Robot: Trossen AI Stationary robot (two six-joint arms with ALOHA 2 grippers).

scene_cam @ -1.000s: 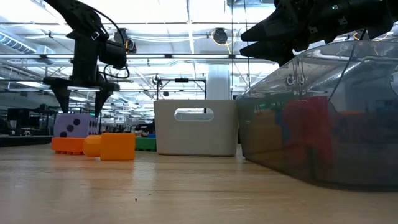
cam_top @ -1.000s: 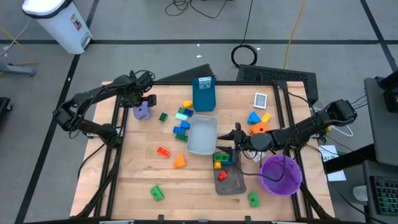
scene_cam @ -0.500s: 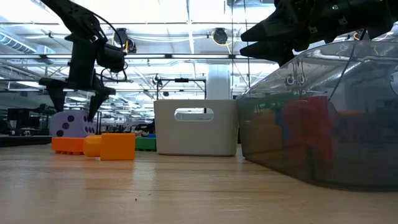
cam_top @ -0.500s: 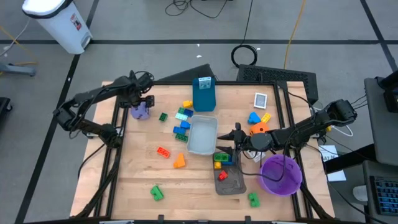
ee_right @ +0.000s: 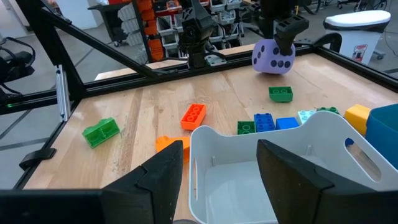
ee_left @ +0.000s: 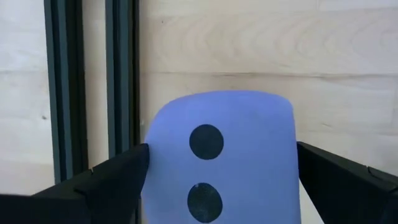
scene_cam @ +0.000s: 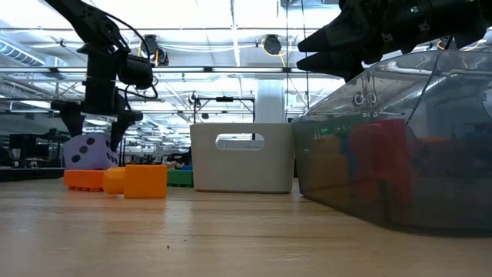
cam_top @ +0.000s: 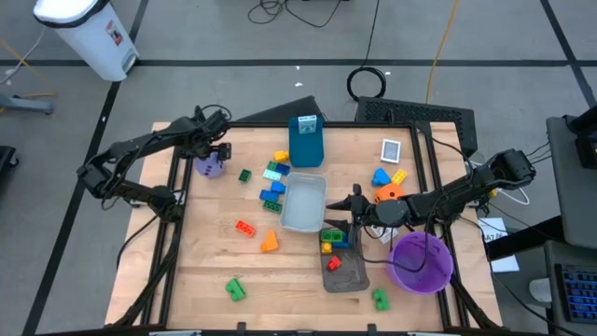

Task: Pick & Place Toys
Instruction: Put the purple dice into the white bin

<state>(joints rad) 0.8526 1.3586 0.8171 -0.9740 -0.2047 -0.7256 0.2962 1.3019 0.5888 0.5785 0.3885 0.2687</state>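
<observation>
Two spread fingers of left hand (cam_top: 213, 157) around purple die (cam_top: 213, 167) near table edge (cam_top: 177, 163).

A die (cam_top: 213, 166) sits at the table's (cam_top: 196, 266) far left corner, between the left gripper's (cam_top: 214, 154) fingers. An empty tray (cam_top: 303, 202) lies mid-table. Right of it, the right gripper (cam_top: 351, 217) hovers beside a bowl (cam_top: 422, 264).

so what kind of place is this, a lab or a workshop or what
Probably a robotics lab in a big industrial hall: two arms at a framed wooden table, racks of orange bins, and rows of ceiling lights.
</observation>
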